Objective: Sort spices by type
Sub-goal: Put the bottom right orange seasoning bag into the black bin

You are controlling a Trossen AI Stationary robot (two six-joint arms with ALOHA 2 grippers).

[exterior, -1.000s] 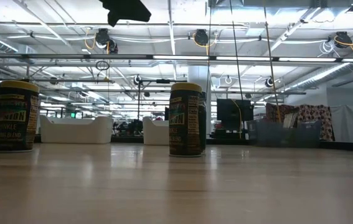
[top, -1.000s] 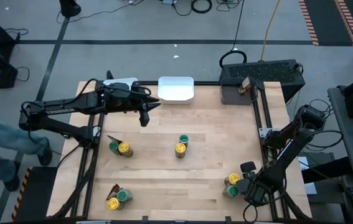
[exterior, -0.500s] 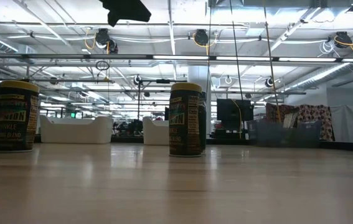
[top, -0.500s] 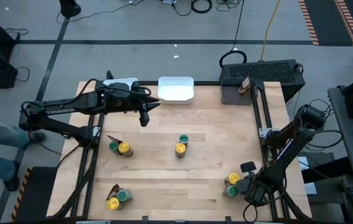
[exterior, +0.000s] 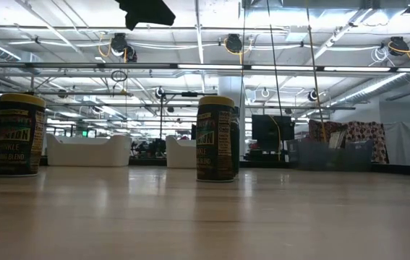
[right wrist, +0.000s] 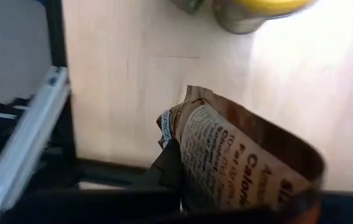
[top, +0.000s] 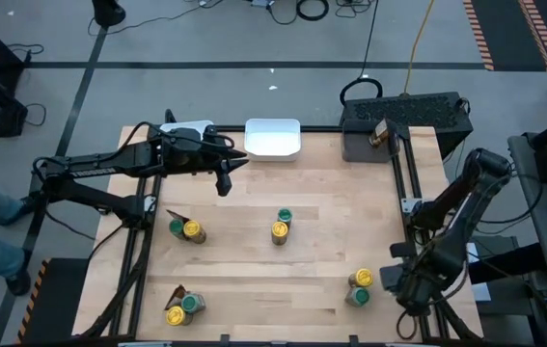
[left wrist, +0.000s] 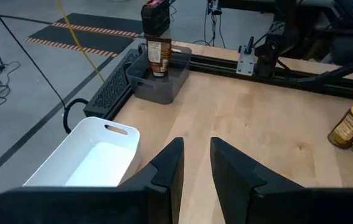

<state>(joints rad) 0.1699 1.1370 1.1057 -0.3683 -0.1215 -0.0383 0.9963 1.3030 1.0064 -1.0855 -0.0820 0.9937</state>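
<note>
The wooden bench (top: 254,260) takes up most of the overhead shot, with a dark arm coming in from each side. At the back edge there's a white tray (top: 273,138) and it looks empty in the left wrist view, just bare white inside. Next to it on the right is a grey bin (top: 365,143) with a brown packet (left wrist: 158,57) standing upright in it.

The left claw (top: 223,176) hangs over the back-left part of the bench near the white tray, fingers close together with a narrow gap between them, nothing in them. The right claw (top: 394,282) is down at the front-right corner. The overhead view doesn't show the fingers well, but the right wrist camera shows it pinching a brown packet (right wrist: 244,162) with printed text, held above the wood right by the bench edge.

The spices sit in little clusters. Front right, just beside the right claw: a yellow-lid jar (top: 362,279) and a second jar touching it. Middle: a green-lid jar (top: 285,216) touching a yellow one (top: 279,230). Left: a green lid (top: 176,227) and a yellow lid (top: 192,230) side by side, with a brown packet (top: 174,215) just behind. Front left: a yellow lid (top: 174,316), a green lid (top: 189,303) and another packet (top: 175,292) bunched up together.
</note>
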